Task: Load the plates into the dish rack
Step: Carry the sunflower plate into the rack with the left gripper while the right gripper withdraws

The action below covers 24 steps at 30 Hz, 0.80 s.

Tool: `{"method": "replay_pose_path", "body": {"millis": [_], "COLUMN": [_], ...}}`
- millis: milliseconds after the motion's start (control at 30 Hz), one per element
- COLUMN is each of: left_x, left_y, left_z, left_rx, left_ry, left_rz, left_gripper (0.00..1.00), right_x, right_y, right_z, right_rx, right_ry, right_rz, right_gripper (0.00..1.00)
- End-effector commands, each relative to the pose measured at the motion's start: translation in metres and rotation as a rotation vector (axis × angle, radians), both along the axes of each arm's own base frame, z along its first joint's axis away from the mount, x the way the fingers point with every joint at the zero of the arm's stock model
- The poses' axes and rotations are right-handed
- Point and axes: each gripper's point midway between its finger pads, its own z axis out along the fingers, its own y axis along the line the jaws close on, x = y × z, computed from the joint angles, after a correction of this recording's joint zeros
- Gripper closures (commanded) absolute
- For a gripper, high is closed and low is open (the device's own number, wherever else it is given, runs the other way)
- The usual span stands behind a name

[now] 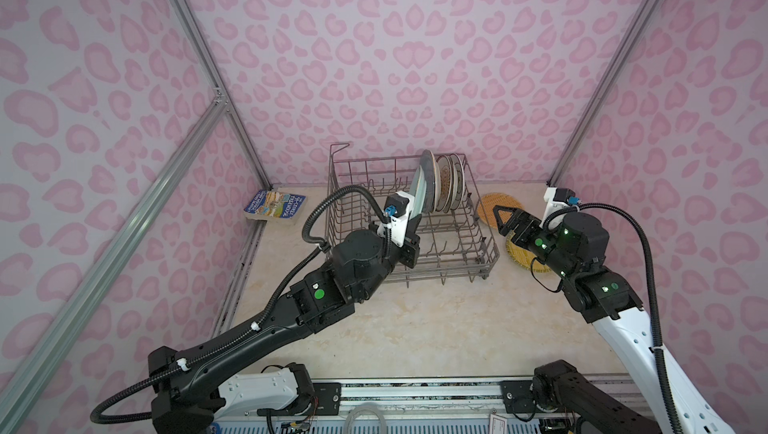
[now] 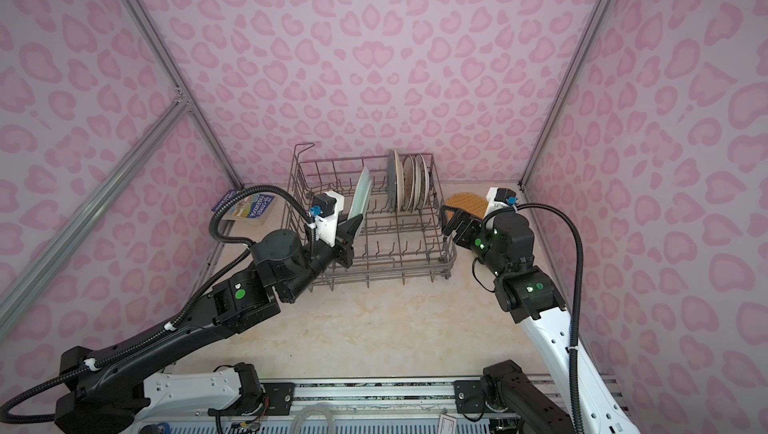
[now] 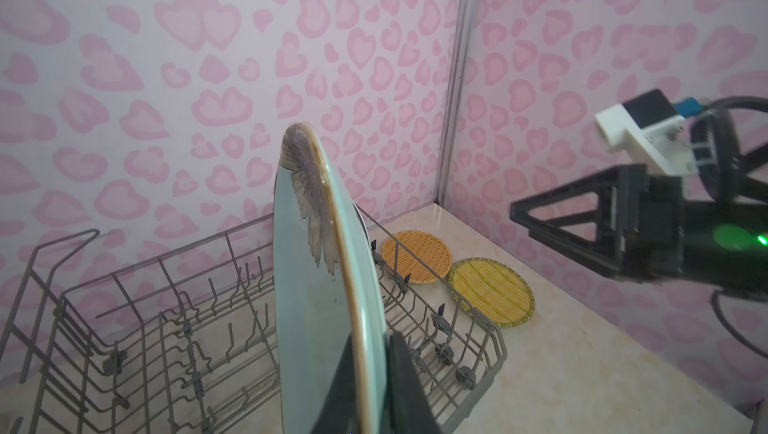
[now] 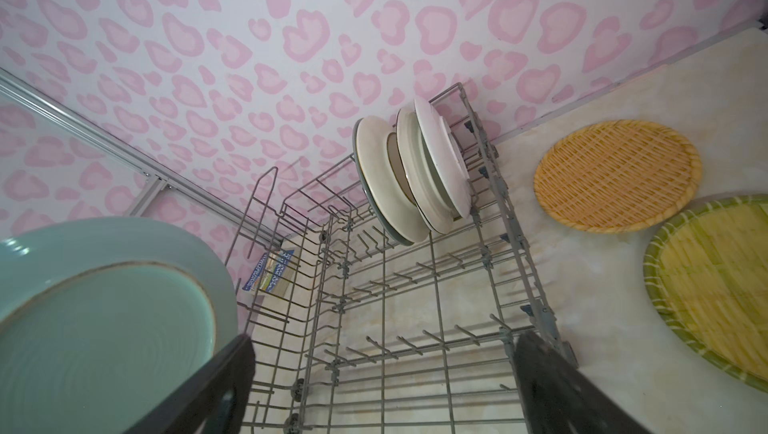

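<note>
Left gripper (image 2: 352, 225) is clamped on one glazed pale blue-green plate (image 2: 360, 195), held on edge over the grey wire dish rack (image 2: 382, 274), where four plates (image 1: 442, 187) stand at the far right. Right gripper (image 1: 498, 220) gapes wide, holding nothing. One orange woven-look plate (image 3: 415, 255) and one yellow woven-look plate (image 3: 492, 290) lie flat right of the rack, and a blue book (image 1: 275, 205) at far left reads "Treehouse".

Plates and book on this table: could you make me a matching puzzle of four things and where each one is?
1 pale blue-green round plate
2 orange woven-look round plate
3 blue paperback book
4 grey-blue round plate

A flat on table, right of grey wire dish rack
B standing between the rack's tines
C gripped on edge by left gripper
D on table, left of rack

Pairs: 1-C, 2-A, 3-D, 4-B
</note>
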Motion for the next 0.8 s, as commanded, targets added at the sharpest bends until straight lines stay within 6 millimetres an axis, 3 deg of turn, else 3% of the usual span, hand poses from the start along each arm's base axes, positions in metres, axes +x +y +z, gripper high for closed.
{"method": "replay_pose_path", "body": {"millis": [0, 133, 167, 433, 767], "left_x": [0.023, 0.064, 0.074, 0.150, 0.223], "left_y": [-0.005, -0.012, -0.013, -0.023, -0.037], "left_z": [0.017, -0.002, 0.005, -0.011, -0.028], "left_rx": [-0.192, -0.206, -0.222, -0.333, -0.375], "left_ry": [0.059, 0.128, 0.123, 0.207, 0.244], "left_rz": [-0.018, 0.013, 0.024, 0.065, 0.127], "left_gripper": [0.96, 0.96, 0.96, 0.96, 0.96], "right_x": [-0.007, -0.013, -0.014, -0.023, -0.032], "right_y": [0.002, -0.001, 0.000, 0.001, -0.006], "right_z": [-0.001, -0.015, -0.020, -0.055, -0.063], "right_rx": [-0.077, -0.124, -0.132, -0.193, -0.263], "right_ry": [-0.053, -0.050, -0.043, 0.028, 0.065], "right_rz": [0.041, 0.054, 0.061, 0.104, 0.106], "right_gripper": [0.03, 0.03, 0.03, 0.03, 0.03]}}
